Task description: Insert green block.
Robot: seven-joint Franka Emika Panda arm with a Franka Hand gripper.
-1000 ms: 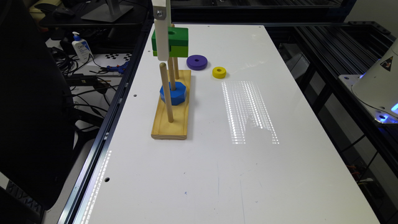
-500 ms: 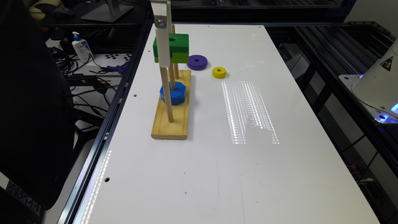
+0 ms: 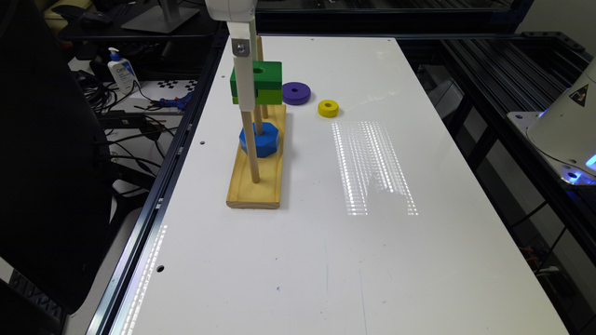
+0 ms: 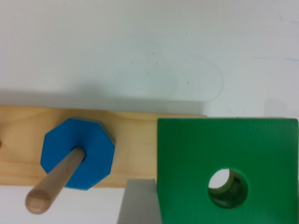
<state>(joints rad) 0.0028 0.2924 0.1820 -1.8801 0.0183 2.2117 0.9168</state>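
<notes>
White table point(image 3: 372, 260) holds a wooden base point(image 3: 258, 172) with pegs in the exterior view. The green block point(image 3: 263, 81) hangs in the air above the base, held by the claw point(image 3: 244, 88). A blue block point(image 3: 260, 139) sits on the middle peg. Purple ring point(image 3: 296, 92) and yellow ring point(image 3: 328, 108) lie nearby.

From the wrist, the green block point(image 4: 224, 172) is up close, its hole showing white table. One grey finger point(image 4: 140, 203) presses its side, so the claw is closed on it.

Three upright pegs point(image 3: 249, 144) crowd the wooden base point(image 3: 256, 188); tabletop point(image 3: 372, 260) beyond seems open.

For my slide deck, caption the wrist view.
Green block held above the wooden base; blue block already on its peg.
</notes>
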